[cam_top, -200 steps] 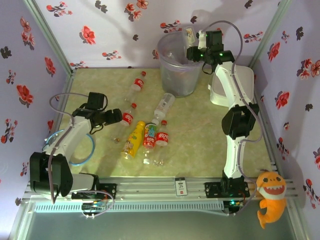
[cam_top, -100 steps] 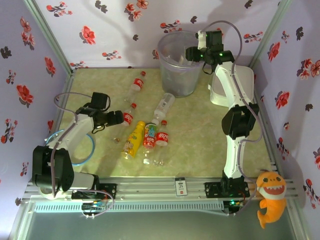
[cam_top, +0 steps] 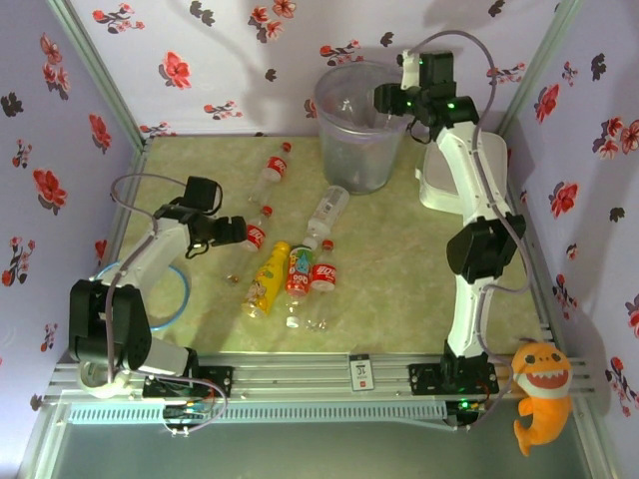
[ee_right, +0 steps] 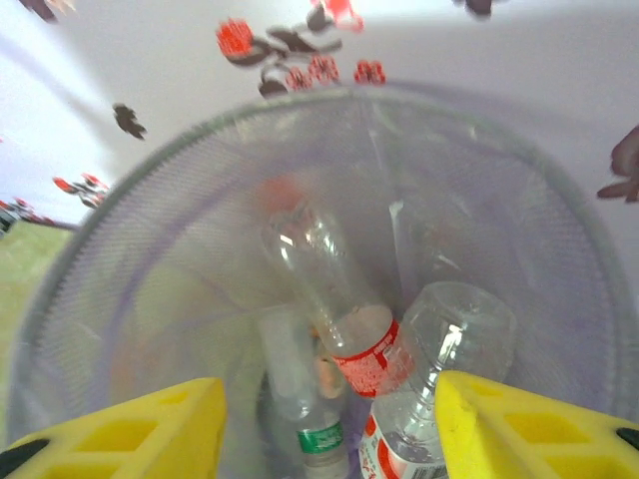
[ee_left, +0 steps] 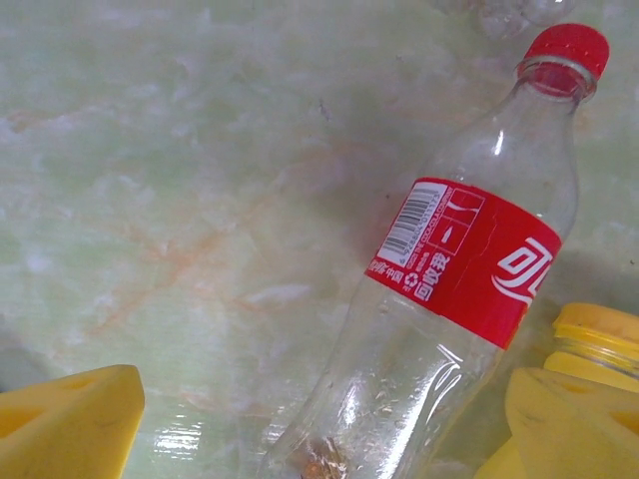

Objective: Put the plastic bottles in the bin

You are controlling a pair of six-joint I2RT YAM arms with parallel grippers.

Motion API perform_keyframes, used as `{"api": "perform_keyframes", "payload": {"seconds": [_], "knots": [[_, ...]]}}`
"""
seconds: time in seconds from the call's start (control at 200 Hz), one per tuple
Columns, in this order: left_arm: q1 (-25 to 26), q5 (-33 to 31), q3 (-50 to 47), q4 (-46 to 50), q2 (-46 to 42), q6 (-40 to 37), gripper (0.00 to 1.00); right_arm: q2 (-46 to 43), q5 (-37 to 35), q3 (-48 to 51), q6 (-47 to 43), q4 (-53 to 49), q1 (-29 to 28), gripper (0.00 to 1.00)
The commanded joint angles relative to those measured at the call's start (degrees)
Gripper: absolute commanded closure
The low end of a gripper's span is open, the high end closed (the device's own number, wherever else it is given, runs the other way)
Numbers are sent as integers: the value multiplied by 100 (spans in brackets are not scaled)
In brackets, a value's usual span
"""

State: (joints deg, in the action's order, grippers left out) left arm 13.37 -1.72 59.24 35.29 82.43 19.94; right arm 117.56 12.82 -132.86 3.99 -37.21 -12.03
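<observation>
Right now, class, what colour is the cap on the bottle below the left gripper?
Red cap, clearest in the left wrist view.

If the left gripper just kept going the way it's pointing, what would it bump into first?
The left gripper would most likely meet the clear red-labelled bottle lying on the table straight ahead of its open jaws; depth is unclear.

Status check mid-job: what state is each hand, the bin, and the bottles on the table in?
Left hand: open, not gripping.
Right hand: open, empty.
Bin: upright, under the right hand, several bottles inside.
Red-label bottle: lying capped between the left hand's fingers.
Yellow bottle: lying on its side.
Blue-green-label bottle: lying beside it.
Clear bottle: lying near the bin.
</observation>
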Motion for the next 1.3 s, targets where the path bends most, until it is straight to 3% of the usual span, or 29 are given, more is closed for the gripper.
{"api": "perform_keyframes", "payload": {"seconds": [0.0, 0.15, 0.35, 0.73, 0.87, 1.045, 1.295], "knots": [[72, -134, 238, 165, 159, -281, 5, -759, 134, 195, 218, 189, -18, 41], [211, -110, 422, 142, 333, -532, 3, -1545, 168, 1230, 471, 401, -18, 37], [355, 96, 768, 160, 731, -729, 0, -2818, -17, 3359, 755, 787, -18, 31], [509, 321, 1131, -120, 1467, -738, 4, -4522, -55, 6660, 1283, 901, -19, 24], [601, 332, 1383, -72, 1844, -805, 5, -4729, 61, 7443, 1657, 1145, -36, 24], [627, 325, 1620, 26, 2194, -810, 14, -5148, 69, 8291, 2116, 1572, -33, 23], [693, 285, 1798, 228, 2503, -834, 26, -5222, 102, 8513, 2198, 1569, -43, 23]]}}
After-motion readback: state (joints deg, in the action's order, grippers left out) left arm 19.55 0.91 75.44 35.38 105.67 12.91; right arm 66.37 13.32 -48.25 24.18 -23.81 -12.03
